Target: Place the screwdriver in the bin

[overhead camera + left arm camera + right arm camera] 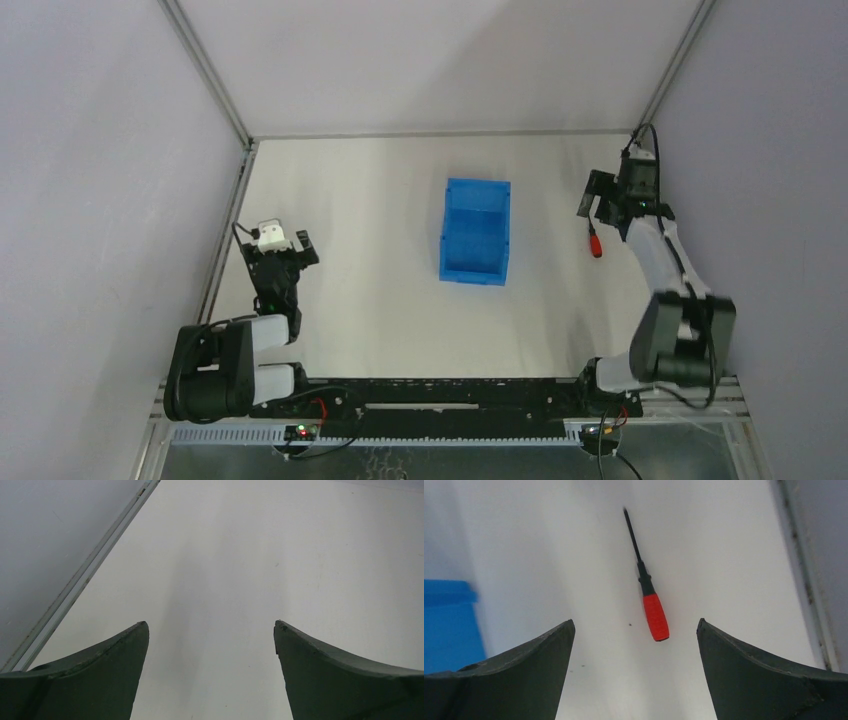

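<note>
Screwdriver (651, 605): we see it flat, ahead of the right claw (635, 622), spread wide
Bin (475, 232): apart, to its left
Left claw (211, 624): spread, empty
Table (360, 200): white
Walls (100, 150): grey

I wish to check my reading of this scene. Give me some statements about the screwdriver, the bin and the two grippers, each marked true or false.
1. The screwdriver lies inside the bin. False: it lies on the table, to the right of the bin and apart from it.
2. The right gripper is open and holds nothing. True.
3. The left gripper grips the screwdriver. False: it is open and empty.
4. The screwdriver has a red handle. True.
</note>
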You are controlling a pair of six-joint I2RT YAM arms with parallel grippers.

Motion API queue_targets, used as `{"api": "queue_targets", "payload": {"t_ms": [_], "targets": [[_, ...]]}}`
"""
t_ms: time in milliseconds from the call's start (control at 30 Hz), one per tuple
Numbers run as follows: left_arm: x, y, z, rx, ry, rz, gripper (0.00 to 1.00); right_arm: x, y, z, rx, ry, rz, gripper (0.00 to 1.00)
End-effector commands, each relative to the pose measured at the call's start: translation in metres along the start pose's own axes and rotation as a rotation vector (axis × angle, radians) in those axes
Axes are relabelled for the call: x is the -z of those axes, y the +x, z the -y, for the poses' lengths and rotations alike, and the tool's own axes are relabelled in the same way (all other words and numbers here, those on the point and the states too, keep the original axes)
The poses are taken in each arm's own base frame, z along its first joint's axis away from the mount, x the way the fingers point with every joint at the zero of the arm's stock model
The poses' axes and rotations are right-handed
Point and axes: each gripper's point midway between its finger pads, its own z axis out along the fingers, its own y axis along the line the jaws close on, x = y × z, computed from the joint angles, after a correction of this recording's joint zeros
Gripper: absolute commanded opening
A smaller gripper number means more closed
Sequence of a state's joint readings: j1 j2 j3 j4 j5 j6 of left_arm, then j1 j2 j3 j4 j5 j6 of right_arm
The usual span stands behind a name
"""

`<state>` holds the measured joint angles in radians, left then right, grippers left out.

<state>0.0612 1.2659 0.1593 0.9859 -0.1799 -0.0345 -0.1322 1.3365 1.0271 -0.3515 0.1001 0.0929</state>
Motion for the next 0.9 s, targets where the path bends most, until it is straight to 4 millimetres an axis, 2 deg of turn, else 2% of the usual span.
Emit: {"api": "queue_targets", "payload": {"t_ms": [0,200,433,533,567,600,667,800,867], "targets": [[-0.008,-0.034,0.003,0.012,0.003,0.106,1.0,-0.032,0.053,0.007,0.061,-0.03,-0.28,1.0],[-0.008,-0.035,0.003,0.011,0.004,0.108,1.0,-0.077,0.089,0.016,0.107,0.004,-0.445,0.99],[-0.008,-0.034,0.003,0.011,0.004,0.107,1.0,-0.1,0.112,0.024,0.112,0.048,-0.499,0.9],[-0.008,-0.034,0.003,0.011,0.004,0.107,1.0,-0.103,0.117,0.026,0.118,0.058,-0.51,0.75],[-0.008,-0.034,0.003,0.011,0.004,0.107,1.0,-0.103,0.117,0.027,0.118,0.061,-0.511,0.61],[-0.008,-0.034,0.003,0.011,0.003,0.107,1.0,-0.102,0.116,0.027,0.115,0.065,-0.509,0.43],[-0.008,-0.035,0.003,0.011,0.004,0.108,1.0,-0.099,0.11,0.027,0.107,0.071,-0.493,0.23],[-0.008,-0.034,0.003,0.011,0.004,0.106,1.0,-0.082,0.084,0.025,0.102,0.066,-0.431,0.08],[-0.008,-0.035,0.003,0.011,0.003,0.109,1.0,-0.069,0.071,0.024,0.082,0.066,-0.405,0.05]]}}
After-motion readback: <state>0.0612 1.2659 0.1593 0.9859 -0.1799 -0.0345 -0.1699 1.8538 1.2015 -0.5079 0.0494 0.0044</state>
